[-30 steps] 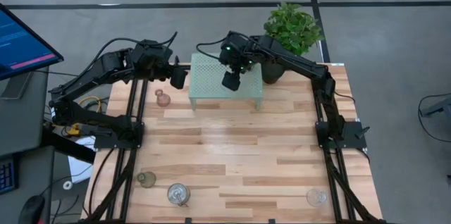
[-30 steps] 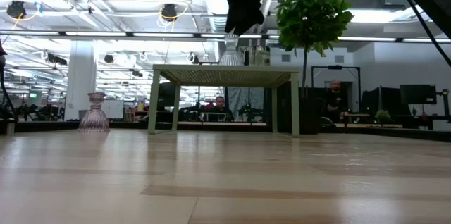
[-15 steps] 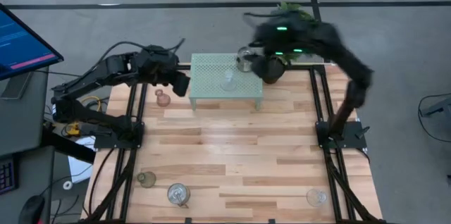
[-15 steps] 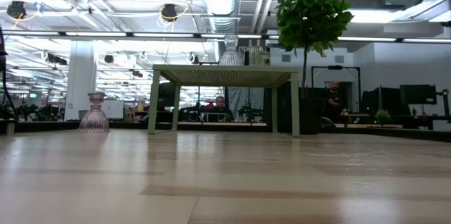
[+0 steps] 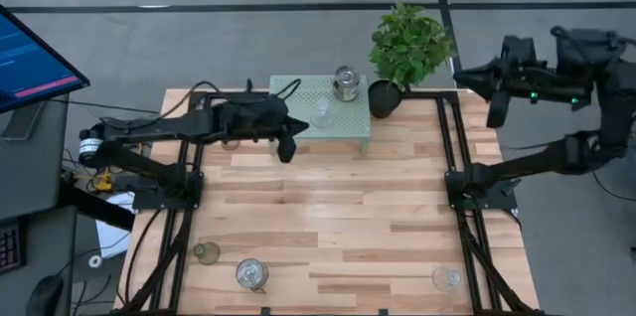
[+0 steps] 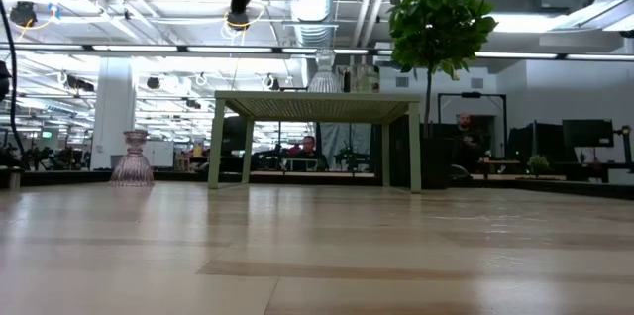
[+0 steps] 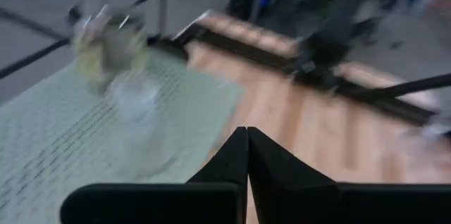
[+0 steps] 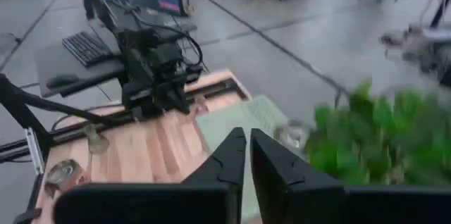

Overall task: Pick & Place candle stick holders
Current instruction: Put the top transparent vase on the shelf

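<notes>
A mint-green perforated stand at the table's far side carries a silvery jar-like holder and a clear glass holder, both standing on their bases. A pinkish glass holder stands on the table left of the stand. A greenish holder and two clear ones stand along the near edge. My left gripper hangs shut and empty, high above the stand's near left corner. My right gripper is slightly open and empty, out beyond the table's far right corner.
A black pot with a green plant stands right of the stand. The table's middle is bare wood. A monitor and cables lie off the left edge. People sit in the room behind.
My right gripper has risen from above the clear glass holder on the stand and swung fast past the plant to beyond the table's right edge. My left gripper has moved from the far left corner toward the right, to the stand's near left corner. The holders have stayed put.
</notes>
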Tool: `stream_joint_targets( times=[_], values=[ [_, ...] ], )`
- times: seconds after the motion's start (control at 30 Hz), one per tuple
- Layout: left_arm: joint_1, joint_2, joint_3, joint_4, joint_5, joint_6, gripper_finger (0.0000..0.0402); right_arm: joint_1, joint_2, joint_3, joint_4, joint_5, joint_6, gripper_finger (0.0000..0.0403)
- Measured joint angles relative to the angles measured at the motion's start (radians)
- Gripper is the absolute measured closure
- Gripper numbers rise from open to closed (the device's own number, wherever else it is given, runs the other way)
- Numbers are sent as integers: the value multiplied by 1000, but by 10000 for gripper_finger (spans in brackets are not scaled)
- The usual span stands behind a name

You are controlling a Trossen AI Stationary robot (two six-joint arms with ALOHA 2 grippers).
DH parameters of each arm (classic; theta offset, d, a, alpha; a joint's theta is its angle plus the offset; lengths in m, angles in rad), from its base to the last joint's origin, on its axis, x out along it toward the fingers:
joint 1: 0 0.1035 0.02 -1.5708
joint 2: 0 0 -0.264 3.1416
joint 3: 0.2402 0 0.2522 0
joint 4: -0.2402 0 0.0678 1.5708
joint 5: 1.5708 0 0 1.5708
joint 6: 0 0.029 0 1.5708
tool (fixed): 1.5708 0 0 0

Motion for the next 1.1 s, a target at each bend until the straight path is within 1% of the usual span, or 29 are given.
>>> stream_joint_targets(
  times=[0.03,0.1,0.23,0.27,0.4,0.6,0.73,0.93,1.1],
  values=[
    [0,10,-19,16,-21,0,397,10,-24,-52,13,14,13,383],
    [1,35,-46,59,-15,3,398,31,-63,-155,61,30,23,385],
    [0,110,-94,169,81,7,398,51,-138,-346,191,33,22,400],
    [0,133,-98,196,92,7,398,51,-163,-384,224,43,21,399],
    [17,205,-99,269,81,34,398,51,-244,-497,323,56,18,396],
    [105,245,-99,311,77,37,398,52,-333,-586,335,52,59,400],
    [166,249,-98,341,131,37,398,51,-388,-642,340,53,62,402],
    [204,250,-98,348,178,37,398,51,-448,-727,355,55,79,402],
    [214,274,-98,363,178,34,398,51,-466,-773,393,55,78,402]
  ],
)
